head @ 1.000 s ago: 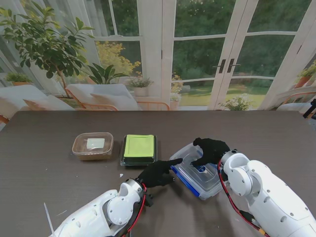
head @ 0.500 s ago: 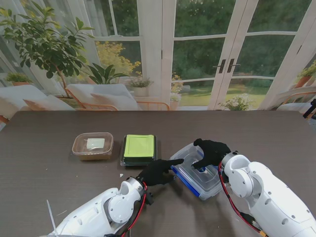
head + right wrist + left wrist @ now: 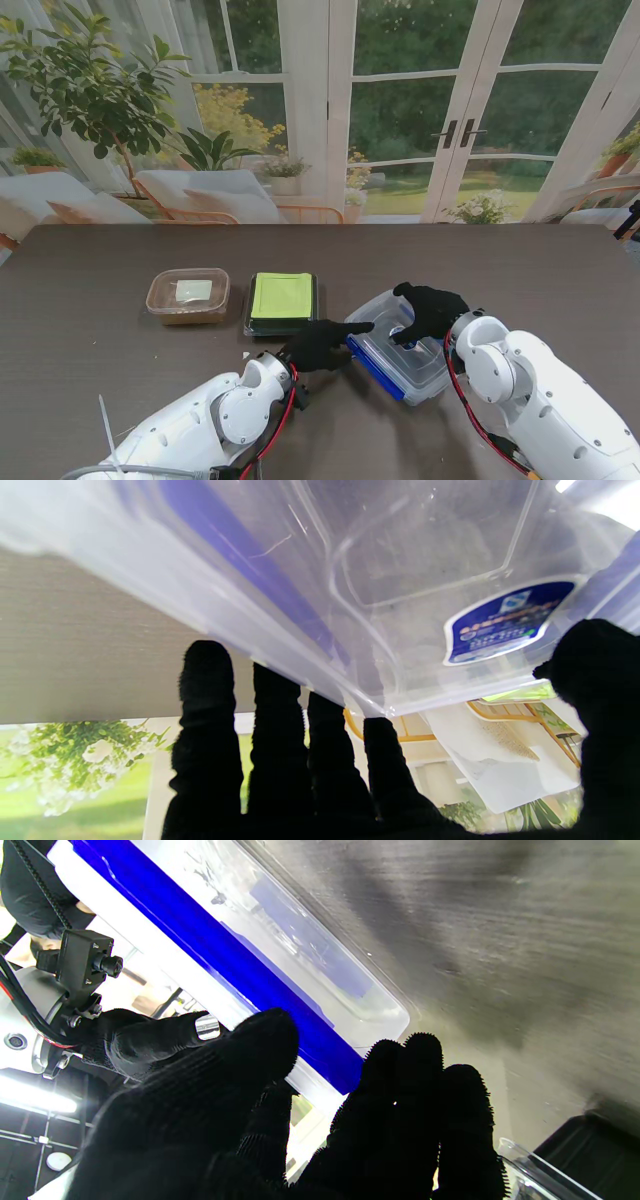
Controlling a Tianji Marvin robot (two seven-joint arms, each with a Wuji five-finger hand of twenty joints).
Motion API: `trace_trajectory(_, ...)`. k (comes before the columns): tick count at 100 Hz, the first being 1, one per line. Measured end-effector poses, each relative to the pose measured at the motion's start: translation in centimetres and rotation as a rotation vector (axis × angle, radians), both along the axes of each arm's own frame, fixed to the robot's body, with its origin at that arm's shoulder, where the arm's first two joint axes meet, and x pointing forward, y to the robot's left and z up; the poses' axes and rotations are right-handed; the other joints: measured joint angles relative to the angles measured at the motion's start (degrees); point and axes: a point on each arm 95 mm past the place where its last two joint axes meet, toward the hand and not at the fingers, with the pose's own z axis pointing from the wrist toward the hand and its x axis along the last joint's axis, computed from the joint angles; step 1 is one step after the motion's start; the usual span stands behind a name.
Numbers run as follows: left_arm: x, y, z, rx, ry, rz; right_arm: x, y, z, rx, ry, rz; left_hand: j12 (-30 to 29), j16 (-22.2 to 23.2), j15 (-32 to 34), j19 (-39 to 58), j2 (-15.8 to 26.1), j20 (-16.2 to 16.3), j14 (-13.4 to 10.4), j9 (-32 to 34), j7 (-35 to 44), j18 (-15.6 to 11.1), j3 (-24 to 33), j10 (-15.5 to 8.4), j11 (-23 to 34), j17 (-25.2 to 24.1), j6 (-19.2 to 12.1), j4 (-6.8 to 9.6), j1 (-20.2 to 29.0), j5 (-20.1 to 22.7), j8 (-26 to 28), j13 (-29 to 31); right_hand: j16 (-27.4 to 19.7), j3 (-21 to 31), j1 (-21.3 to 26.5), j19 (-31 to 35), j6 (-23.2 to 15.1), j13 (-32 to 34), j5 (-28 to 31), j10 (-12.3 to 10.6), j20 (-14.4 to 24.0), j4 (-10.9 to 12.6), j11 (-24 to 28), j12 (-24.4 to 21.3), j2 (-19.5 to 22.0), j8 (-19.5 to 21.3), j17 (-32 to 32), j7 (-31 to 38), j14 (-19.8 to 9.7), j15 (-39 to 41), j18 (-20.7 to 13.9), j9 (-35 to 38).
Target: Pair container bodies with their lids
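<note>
Little has changed: the right hand (image 3: pixel 430 310) still grips the clear container (image 3: pixel 405 352), the left hand (image 3: pixel 322 345) still presses its blue-edged lid (image 3: pixel 368 362); sealing continues.

A blue oval sticker (image 3: pixel 507 622) with a white border sits on the clear plastic box (image 3: pixel 380 580), toward the right of the right wrist picture. It carries a small logo and lines of pale print, all too blurred to read. In the stand's view it is only a blue speck near the centre; no other writing shows.
</note>
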Motion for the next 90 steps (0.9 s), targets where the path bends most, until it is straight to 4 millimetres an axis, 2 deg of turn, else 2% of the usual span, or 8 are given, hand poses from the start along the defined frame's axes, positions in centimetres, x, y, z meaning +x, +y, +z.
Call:
trace_trajectory(4, 0.12, 0.02, 0.00, 0.003, -0.002, -0.005, 0.00, -0.02, -0.02, 0.001, 0.001, -0.001, 0.0, -0.4, -0.1, 0.0, 0.0, 0.0, 0.0, 0.1, 0.0, 0.0, -0.3, 0.0, 0.0, 0.0, -0.1, 0.00, 0.0, 0.0, 0.0, 0.1, 0.0, 0.0, 0.0, 0.0, 0.2, 0.0, -0.4, 0.1, 0.0, 0.0, 0.0, 0.0, 0.0, 0.0, 0.0, 0.0, 0.0, 0.0, 0.0, 0.0)
trace_trajectory(10, 0.29, 0.06, 0.00, 0.007, -0.003, -0.012, 0.00, -0.08, -0.08, 0.002, 0.003, -0.003, -0.5, -1.8, -1.2, -0.3, 2.3, -0.4, -0.6, 0.3, 0.0, 0.0, -10.6, -0.1, 0.0, 0.8, -0.3, 0.15, 2.3, 0.0, 0.0, 1.8, 0.0, 0.0, 0.0, 0.0, 0.2, 0.0, -1.0, 0.2, 0.0, 0.0, 0.0, 0.0, 0.0, 0.0, 0.0, 0.0, 0.0, 0.0, 0.0, 0.0)
trace_trajectory(16, 0.42, 0.08, -0.02, 0.003, -0.002, -0.015, -0.01, -0.13, -0.13, 0.001, 0.004, -0.004, -1.4, -3.2, -2.1, -1.0, 3.0, -1.1, -0.9, 0.6, 0.0, -0.4, -14.4, -0.2, 0.0, 1.7, -0.4, 0.17, 2.3, 0.1, 0.0, 2.3, 0.0, 0.0, 0.0, 0.0, 0.2, 0.0, -1.5, 0.2, 0.0, 0.0, 0.0, 0.0, 0.0, 0.0, 0.0, 0.0, 0.0, 0.0, 0.0, 0.0)
trace_trajectory(23, 0.46, 0.10, -0.08, -0.003, -0.001, -0.019, -0.01, -0.18, -0.20, 0.000, 0.006, -0.005, -2.1, -4.0, -2.6, -1.4, 1.7, -1.7, -1.2, 0.6, 0.0, -0.7, -3.0, -0.2, 0.0, 2.4, -0.4, -0.43, 2.0, 0.1, 0.0, 2.6, 0.0, 0.0, 0.0, 0.0, 0.2, 0.0, -2.0, 0.2, 0.0, 0.0, 0.0, 0.0, 0.0, 0.0, 0.0, 0.0, 0.0, 0.0, 0.0, 0.0)
trace_trajectory(30, 0.46, 0.03, -0.12, 0.000, -0.007, -0.027, -0.02, -0.25, -0.52, -0.002, 0.016, -0.006, -2.2, -4.1, -3.0, -1.8, 1.0, -1.9, -1.6, 0.6, -0.4, -1.3, 0.7, -0.4, -0.9, 2.7, -0.1, -0.43, 0.2, 0.1, -0.3, 2.7, 0.0, -0.2, -0.2, 0.0, 0.6, -0.6, -2.2, 1.3, 0.0, 0.0, -0.1, -0.3, 0.0, -0.3, -0.3, -0.1, 0.0, 0.0, 0.0, 0.0)
trace_trajectory(44, 0.41, 0.04, -0.08, 0.060, -0.062, -0.057, -0.01, -0.31, -0.65, 0.003, 0.020, -0.010, -2.2, -4.8, -3.5, -2.1, 1.0, -2.5, -1.8, 0.3, -3.2, -1.5, 1.5, -0.3, -1.2, 2.7, 0.4, -0.43, -0.4, -0.9, -0.5, 2.7, 0.0, -0.2, -0.5, 0.0, 0.6, -0.1, -2.8, 1.3, 0.0, 0.0, -0.1, -0.2, 0.0, -0.4, 0.0, -0.3, 0.0, 0.0, 0.0, 0.0)
trace_trajectory(56, 0.28, 0.23, 0.08, 0.087, -0.090, -0.074, -0.03, -0.25, -0.67, 0.008, 0.021, -0.010, -2.3, -5.2, -3.7, -2.4, 1.1, -2.8, -1.9, 0.2, -4.8, -1.6, -5.2, -0.3, -1.2, 2.7, 0.8, -0.43, -0.4, -1.0, -0.6, 2.7, 0.0, -0.2, -0.5, 0.0, 0.6, -0.1, -2.8, 1.5, 0.0, 0.0, -0.1, -0.2, 0.0, -0.4, 0.0, -0.3, 0.0, 0.0, 0.0, 0.0)
trace_trajectory(90, -0.22, 0.76, 0.52, 0.210, -0.179, -0.193, 0.01, -0.03, -0.68, 0.012, 0.026, -0.008, -4.2, -5.3, -5.7, -4.4, 0.4, -3.6, -2.0, -2.3, -10.8, -2.2, 0.9, -0.4, -2.0, 0.4, 3.1, -0.43, -6.2, -5.8, -2.0, 0.0, 0.0, -0.3, -0.1, 0.0, 0.5, -0.1, -2.8, 2.0, 0.0, 0.0, -0.1, -0.2, 0.0, -0.4, 0.0, -0.2, 0.0, 0.0, 0.0, 0.0)
